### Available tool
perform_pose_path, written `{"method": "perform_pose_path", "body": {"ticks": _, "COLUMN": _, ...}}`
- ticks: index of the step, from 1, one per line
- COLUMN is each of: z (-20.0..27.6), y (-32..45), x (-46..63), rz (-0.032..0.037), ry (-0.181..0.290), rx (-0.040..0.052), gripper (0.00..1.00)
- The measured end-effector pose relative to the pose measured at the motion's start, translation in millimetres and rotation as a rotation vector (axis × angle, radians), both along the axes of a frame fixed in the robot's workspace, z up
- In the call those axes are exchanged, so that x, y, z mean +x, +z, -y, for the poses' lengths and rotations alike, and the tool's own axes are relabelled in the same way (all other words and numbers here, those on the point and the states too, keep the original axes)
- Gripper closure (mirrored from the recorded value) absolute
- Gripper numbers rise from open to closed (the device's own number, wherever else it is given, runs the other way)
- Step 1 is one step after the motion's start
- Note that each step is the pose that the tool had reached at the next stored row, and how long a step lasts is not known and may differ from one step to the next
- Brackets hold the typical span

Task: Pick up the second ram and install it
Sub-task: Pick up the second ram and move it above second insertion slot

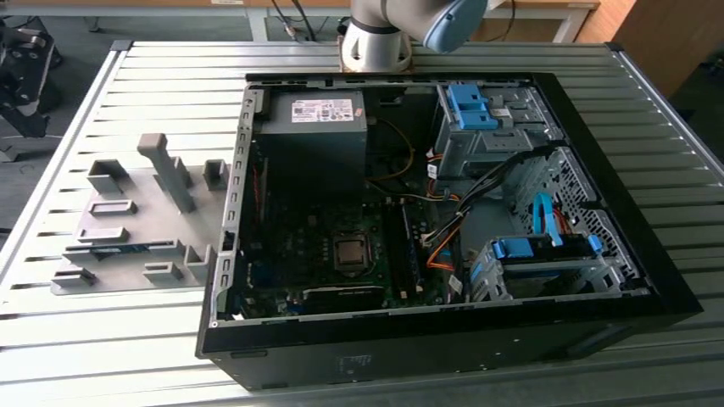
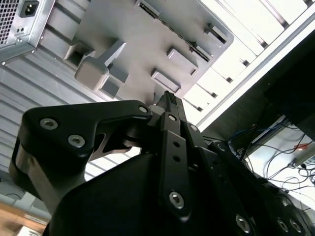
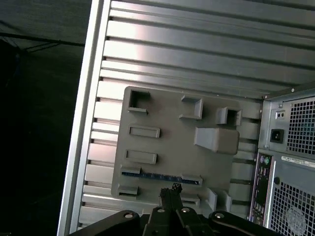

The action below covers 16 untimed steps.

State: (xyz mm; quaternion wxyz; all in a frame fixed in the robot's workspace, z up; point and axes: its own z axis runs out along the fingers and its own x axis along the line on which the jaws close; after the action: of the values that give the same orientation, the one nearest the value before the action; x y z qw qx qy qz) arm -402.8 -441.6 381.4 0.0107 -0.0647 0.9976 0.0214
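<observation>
The second ram (image 1: 119, 248) is a thin blue-green stick lying in a slot of the grey fixture plate (image 1: 136, 182), on the table at the exterior view's left of the computer case. In the first wrist view the ram (image 3: 160, 175) shows as a narrow blue strip across the fixture plate (image 3: 167, 142). My gripper (image 3: 170, 188) hangs well above it, and its fingertips line up close to the strip. The fingers are shut together with nothing between them. In the second wrist view the gripper (image 2: 167, 97) points down at the same plate (image 2: 142, 44).
The open computer case (image 1: 430, 339) lies on the slatted metal table (image 1: 147, 76), with the motherboard (image 1: 339, 254), power supply (image 1: 314, 127) and blue drive-bay clips (image 1: 470, 106) inside. The arm's base (image 1: 379, 38) stands behind the case. The fixture plate carries several raised grey blocks (image 1: 169, 170).
</observation>
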Motion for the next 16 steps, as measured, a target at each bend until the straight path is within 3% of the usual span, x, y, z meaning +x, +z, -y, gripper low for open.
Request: {"method": "perform_pose_path", "body": {"ticks": 16, "z": 0.0, "y": -2.5, "x": 0.0, "rz": -0.0008, "ry": 0.286, "rx": -0.0107, "gripper": 0.89}}
